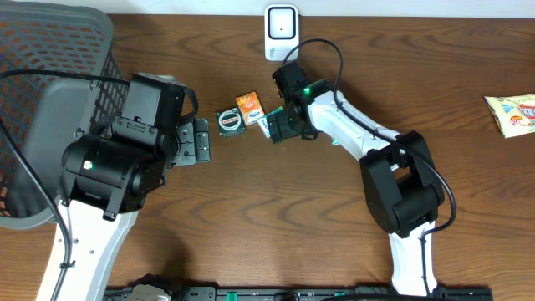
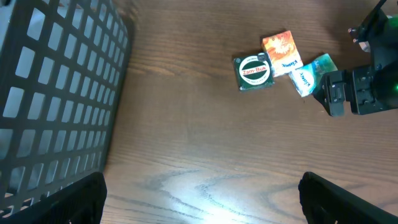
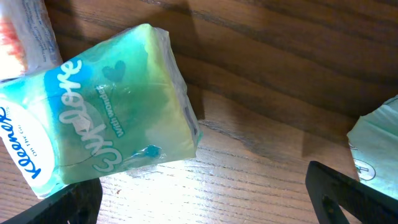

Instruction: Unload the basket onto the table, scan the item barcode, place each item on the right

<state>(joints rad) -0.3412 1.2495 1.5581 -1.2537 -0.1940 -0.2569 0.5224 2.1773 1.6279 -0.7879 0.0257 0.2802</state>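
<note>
Three small items lie together mid-table: a square green Zam-Buk box [image 1: 230, 121] [image 2: 255, 72], an orange packet [image 1: 249, 106] [image 2: 281, 52] and a teal Kleenex tissue pack [image 1: 269, 127] [image 2: 309, 74] [image 3: 106, 124]. My right gripper [image 1: 282, 127] [image 3: 205, 199] hovers open just over the tissue pack, whose lower edge reaches toward the left finger; bare wood lies between the fingers. My left gripper [image 1: 201, 142] [image 2: 202, 205] stands open over bare wood, left of the box. A white scanner-like device [image 1: 282, 32] stands at the far edge. No barcode shows.
A black mesh basket [image 1: 50, 75] [image 2: 56, 93] fills the left side, close to my left arm. A yellow snack packet [image 1: 512, 114] lies at the far right. The edge of a pale green wrapper [image 3: 376, 143] shows at the right of the right wrist view.
</note>
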